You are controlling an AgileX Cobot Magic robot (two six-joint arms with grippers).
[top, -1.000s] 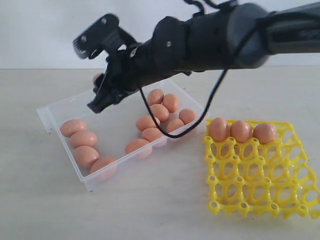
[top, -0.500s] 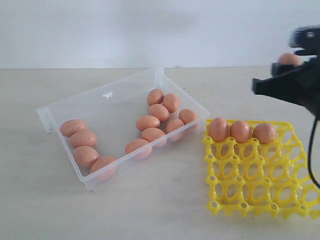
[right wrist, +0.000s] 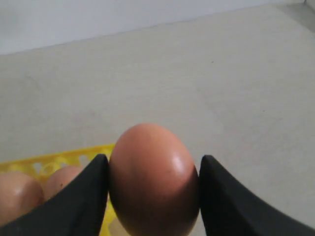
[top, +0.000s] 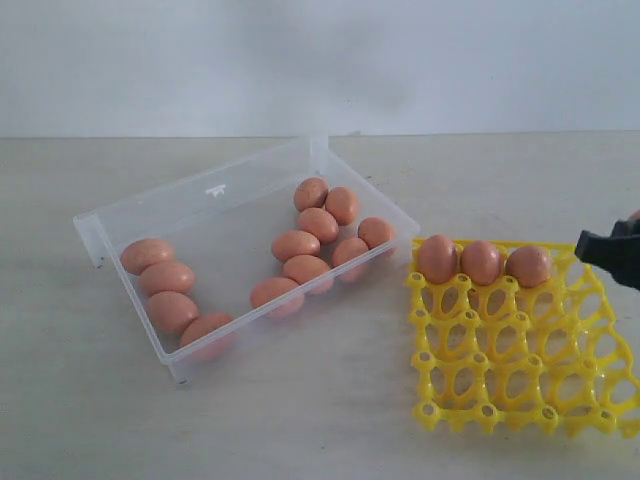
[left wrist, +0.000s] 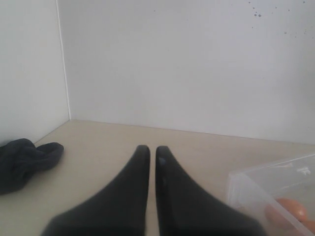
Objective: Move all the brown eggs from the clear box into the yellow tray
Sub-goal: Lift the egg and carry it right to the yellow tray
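My right gripper (right wrist: 152, 160) is shut on a brown egg (right wrist: 153, 187), held by its sides between both black fingers. It hangs just above the back right corner of the yellow tray (top: 520, 350); in the exterior view only one finger (top: 608, 251) shows at the right edge. Three brown eggs (top: 482, 262) sit in the tray's back row. Several more lie in the clear box (top: 215, 195), in a left group (top: 165, 277) and a right group (top: 318, 225). My left gripper (left wrist: 149, 148) is shut and empty, high over the table beside the box's corner (left wrist: 275, 182).
A dark cloth (left wrist: 24, 160) lies on the table by the wall corner in the left wrist view. A white wall runs behind the table. The tray's front rows of cups (top: 500, 385) hold nothing.
The right arm has swung from above the clear box across to the right with the egg, then dropped lower by the tray's far right corner, mostly leaving the exterior view.
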